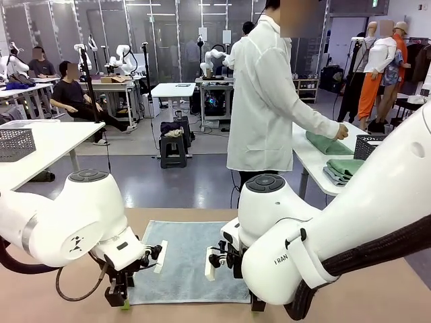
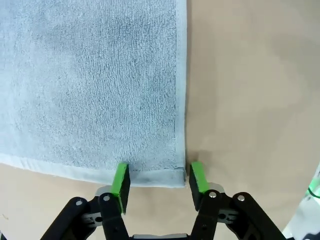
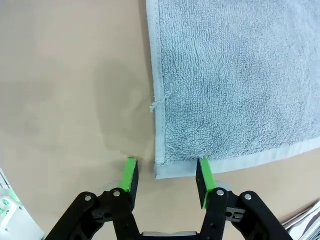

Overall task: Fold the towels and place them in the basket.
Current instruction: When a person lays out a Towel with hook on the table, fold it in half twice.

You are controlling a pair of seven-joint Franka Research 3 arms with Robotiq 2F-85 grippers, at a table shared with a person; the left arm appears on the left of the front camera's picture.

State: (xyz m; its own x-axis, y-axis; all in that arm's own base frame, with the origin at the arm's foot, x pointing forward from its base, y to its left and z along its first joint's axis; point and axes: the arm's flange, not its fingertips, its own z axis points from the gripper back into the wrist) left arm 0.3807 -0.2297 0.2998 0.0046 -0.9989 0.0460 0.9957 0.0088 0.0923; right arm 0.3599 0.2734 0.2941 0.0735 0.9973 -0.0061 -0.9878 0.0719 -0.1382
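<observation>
Towel (image 1: 192,259), pale blue-grey, is lying flat on the brown surface (image 2: 250,100), its hemmed near edge running crosswise just ahead of both arms. Left pincer (image 2: 159,181) is straddling the near-left corner, one green pad sitting over the hem and the other just off the side edge above bare surface. Its jaws are standing partly apart and gripping nothing. Right pincer (image 3: 167,175) is mirroring this at the near-right corner, likewise partly apart and empty. Each arm is working nearest its own corner, so the coming pinch is probably depending on both jaws closing across the hem together before carrying the near edge toward the far one.
</observation>
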